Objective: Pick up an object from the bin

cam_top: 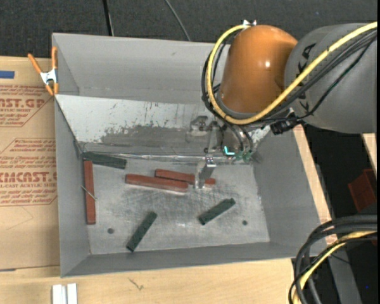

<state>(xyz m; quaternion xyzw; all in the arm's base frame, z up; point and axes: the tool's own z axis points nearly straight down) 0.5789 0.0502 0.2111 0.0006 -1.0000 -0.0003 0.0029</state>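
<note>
the gripper sits low at the right end of two long red-brown flat bars; spread or pinching, i cannot tell; nothing looks lifted yet.

Grey bin; red-brown sticks; dark green sticks; orange wrist cover.

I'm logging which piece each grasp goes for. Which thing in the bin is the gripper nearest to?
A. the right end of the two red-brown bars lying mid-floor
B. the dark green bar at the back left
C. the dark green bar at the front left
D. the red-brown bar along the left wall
A: the gripper sits at the right end of the two long red-brown rectangular bars lying side by side mid-floor.
</note>
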